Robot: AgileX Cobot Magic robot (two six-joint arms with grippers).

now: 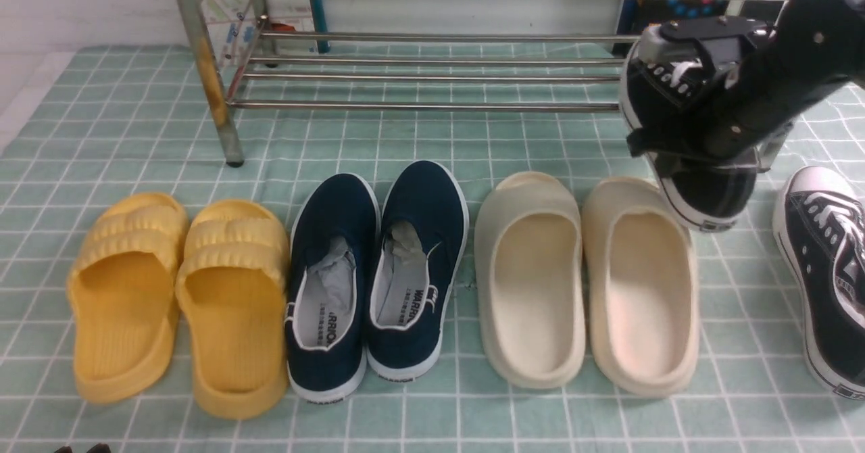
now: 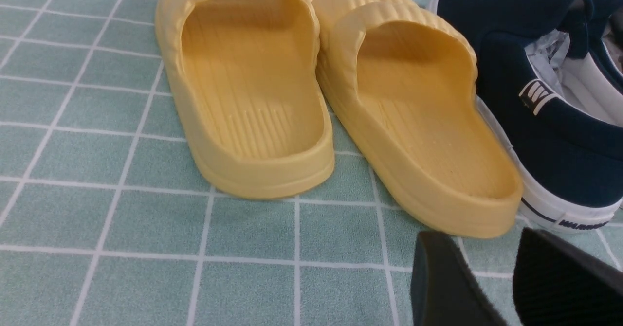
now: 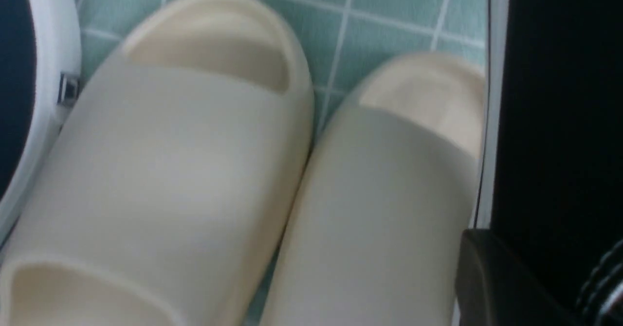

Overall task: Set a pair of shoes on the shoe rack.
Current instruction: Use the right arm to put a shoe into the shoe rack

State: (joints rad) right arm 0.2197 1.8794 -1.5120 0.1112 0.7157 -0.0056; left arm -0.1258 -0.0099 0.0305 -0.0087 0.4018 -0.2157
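- The right claw (image 1: 699, 118), black and blocky, is clamping tight on a black canvas lace-up sneaker (image 1: 709, 196) with white laces and a white rubber sole. It is holding the sneaker clear of the cloth at about two o'clock in the front view.
- The held sneaker is tilting, with its toe pointing up toward the rack and its heel hanging down over the edge of the nearest cream slide.
- In the right wrist view its dark side (image 3: 550, 97) is filling one edge of the picture.
- The second black canvas sneaker (image 1: 828, 270) is lying flat on the cloth at four o'clock. It is apart from the held one and partly cut off by the picture's edge.
- The steel shoe rack (image 1: 432, 106), wide, low and shiny with horizontal tube rails, is standing at twelve o'clock. One leg is showing rust-coloured stains.
- The left claw (image 2: 506, 292) is hovering just behind the slippers' heels, its fingers parted and gripping nothing.
- On the green checked cloth (image 1: 135, 135), a row is sitting:
  - yellow ridged rubber slippers (image 1: 176, 297) at eight o'clock
  - navy slip-on shoes (image 1: 375, 277) at six
  - cream foam slides (image 1: 588, 284) at five
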